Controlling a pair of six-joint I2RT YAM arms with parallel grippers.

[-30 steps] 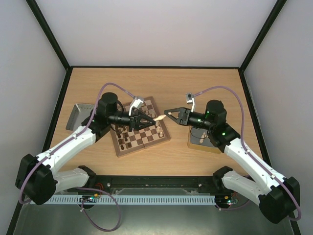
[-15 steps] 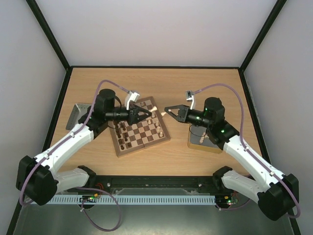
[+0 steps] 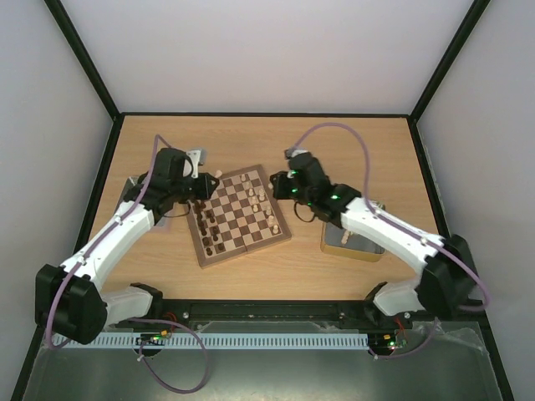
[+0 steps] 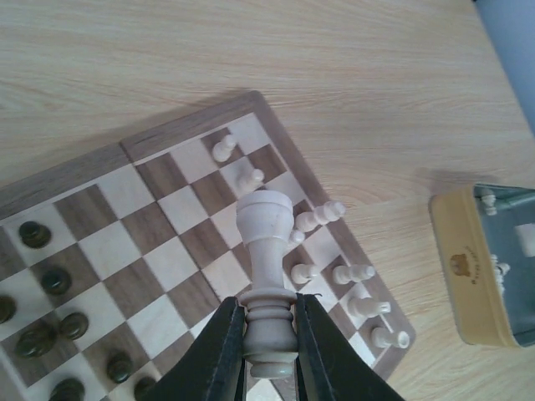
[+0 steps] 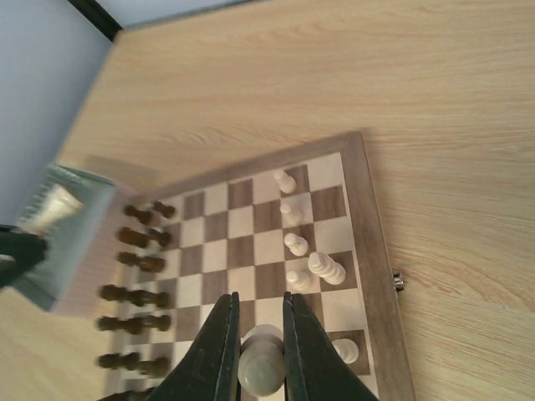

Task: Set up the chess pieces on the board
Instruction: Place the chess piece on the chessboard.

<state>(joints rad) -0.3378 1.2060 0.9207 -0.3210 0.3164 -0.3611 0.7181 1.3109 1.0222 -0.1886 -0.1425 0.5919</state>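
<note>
Left claw (image 4: 267, 302) is clenched on the tall piece (image 4: 266, 251). It grips the head end, so the base sticks out forward past the fingertips. My guess is the high grip keeps the base clear, but the piece lies along the claw axis, so the wrist has to tip before it can stand.

The board (image 4: 188, 127) sits under and ahead of the left claw. The pale pieces (image 4: 343, 276) run in a line ahead and to its right, on the edge files. The dark pieces (image 4: 50, 284) are off to its left. The gold tin (image 4: 468, 276) is far right, off the board.

Right claw (image 5: 257, 299) points down at the board and is clamped on the round-top piece (image 5: 259, 365), which sits between the fingers just behind the tips. I can't tell whether its base touches a square. The pale row starts just ahead of this claw, so the piece looks bound for that same side. The dark ranks are across the board to its left, with the metal tray (image 5: 84, 200) beyond them.

The pale side is only part filled, with gaps in both files. The dark side looks nearly complete. The claws are well apart, at opposite board edges, so there's no clash risk at the moment.
</note>
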